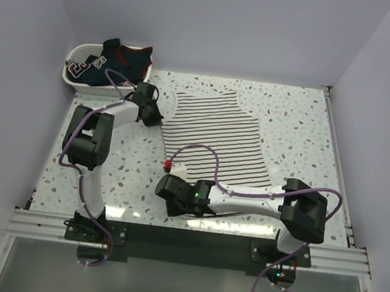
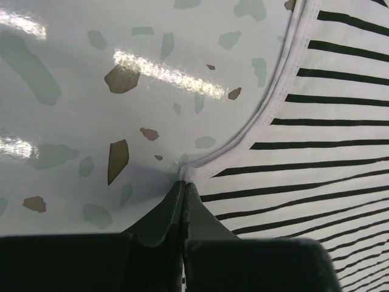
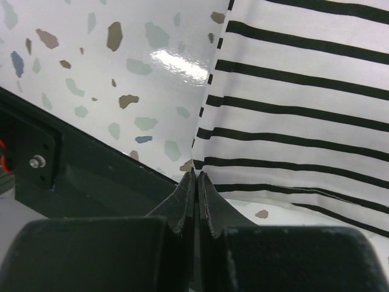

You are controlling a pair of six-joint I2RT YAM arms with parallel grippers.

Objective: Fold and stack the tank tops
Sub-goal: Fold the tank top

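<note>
You are looking at a speckled terrazzo table (image 1: pixel 302 130) with one garment spread flat across its middle: the white striped tank top (image 1: pixel 217 138). Its long axis runs from the far side toward the near edge, leaning slightly to the right as it comes nearer. The shoulder straps and neckline point away from the arm bases, and the wide hem lies closest to you. The dark stripes run across that axis.

In the far left corner you have a white plastic basket (image 1: pixel 76 72), well apart from the striped top. A navy tank top with red trim (image 1: pixel 120 60) is bunched inside it and spills over the rim.

Your left gripper (image 2: pixel 183 182) sits at the striped top's left edge. Its jaws are pressed together on the white binding where the armhole curve meets the side seam. Your right gripper (image 3: pixel 195 173) is at the near left corner of the hem. Its jaws are likewise pinched closed on the cloth edge, and the hem beside it rides a little off the table.
</note>
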